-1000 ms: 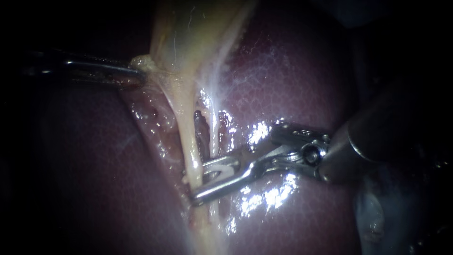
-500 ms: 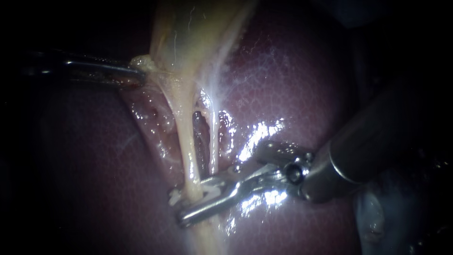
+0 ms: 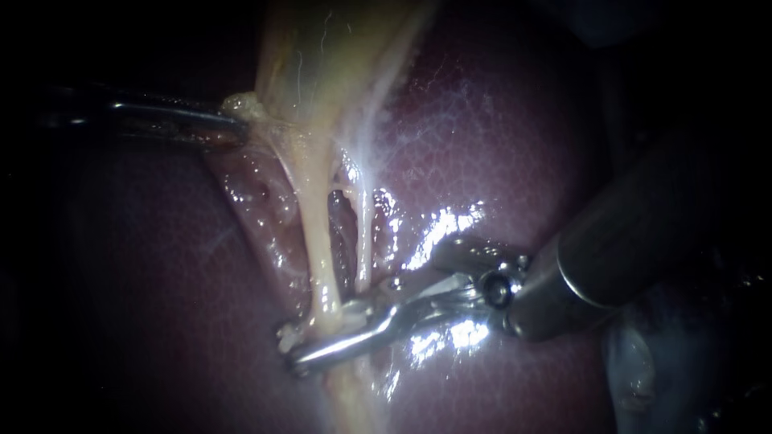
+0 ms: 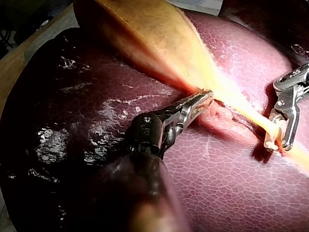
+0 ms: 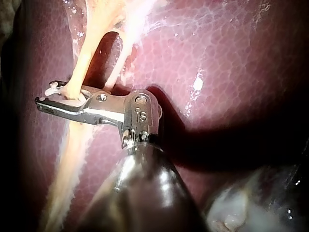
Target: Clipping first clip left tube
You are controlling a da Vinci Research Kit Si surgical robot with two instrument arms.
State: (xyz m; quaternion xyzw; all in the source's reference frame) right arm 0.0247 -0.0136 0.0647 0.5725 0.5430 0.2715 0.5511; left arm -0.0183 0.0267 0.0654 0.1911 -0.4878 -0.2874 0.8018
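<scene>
**A:** How does the right tool (image 3: pixel 293 350) stand?

**B:** Its jaws are still open around the left tube (image 3: pixel 320 265), one on each side and not yet squeezed onto it. A white clip (image 5: pixel 53 88) sits between them. The ends of the clip poke out past the tube on the far side from the tool's hinge.

**A:** Where on the tube is that?

**B:** Low down, well below where the tube leaves the gallbladder (image 3: pixel 322 56). The tube runs taut and pale yellow from the gallbladder down through the jaws and on beneath them.

**A:** And the right tube (image 3: pixel 363 233)?

**B:** It is thinner and whiter, and lies just beside the left one with a dark gap between the two. Its lower end comes down to the upper jaw. Whether it touches the jaw cannot be told.

**A:** What about the left tool (image 3: pixel 235 122)?

**B:** It comes in from the left, well above the clip. Its jaws are closed on a pale fold at the edge of the gallbladder, just where the gallbladder narrows toward the tubes.

**A:** What lies around all this?

**B:** The liver (image 3: pixel 498 145), dark red and wet, lies under both tools, with bright glints near the right tool's hinge.
</scene>
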